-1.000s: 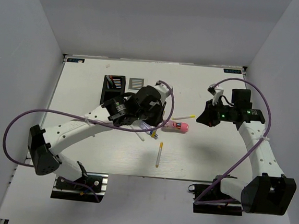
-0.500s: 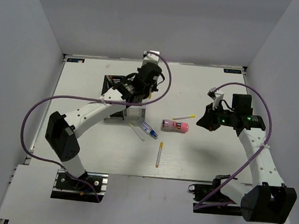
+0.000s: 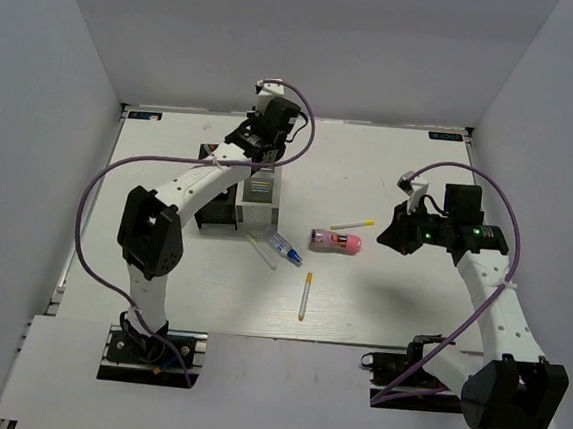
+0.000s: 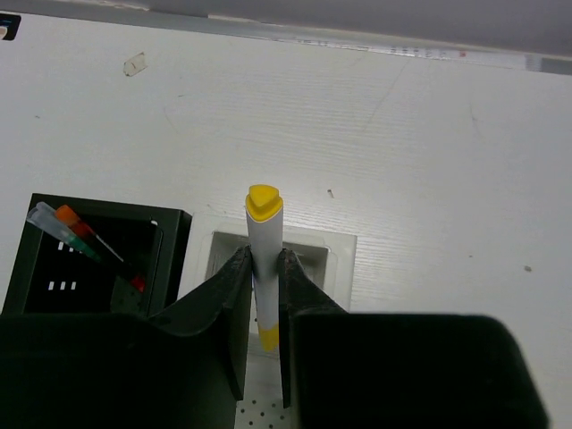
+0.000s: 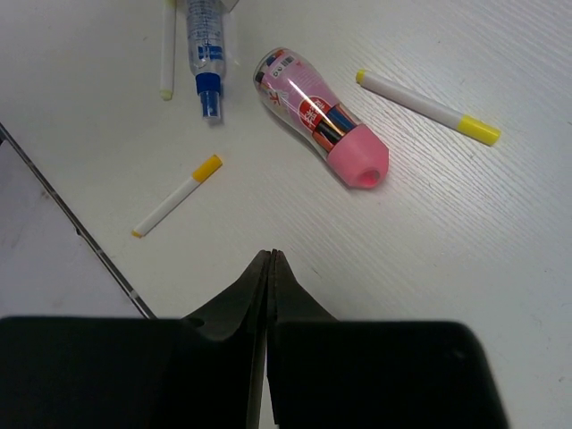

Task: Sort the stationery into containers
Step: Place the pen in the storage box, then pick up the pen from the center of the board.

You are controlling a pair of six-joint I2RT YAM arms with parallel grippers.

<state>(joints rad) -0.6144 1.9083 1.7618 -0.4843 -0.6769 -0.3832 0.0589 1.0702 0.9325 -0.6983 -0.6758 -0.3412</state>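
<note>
Overhead view: the left gripper (image 3: 256,152) hangs above a white-grey slatted organizer box (image 3: 260,210) that adjoins a black slatted organizer box (image 3: 218,216). A stubby pink cylinder (image 3: 336,241) and a blue-clear pen (image 3: 280,247) lie loose on the white table (image 3: 172,144).

Left wrist view: the jaws are clamped on an upright thin white yellow-capped pen (image 4: 264,234), directly over the white-grey box.

Right wrist view: the right gripper (image 5: 269,259) is pressed together and empty, near the pink cylinder.

Right gripper (image 5: 270,268) closed, empty. Stubby pink-capped clear cylinder (image 5: 323,118) lies between long yellow-tipped white pen (image 5: 427,107) and short yellow-tipped white pen (image 5: 178,197).
</note>
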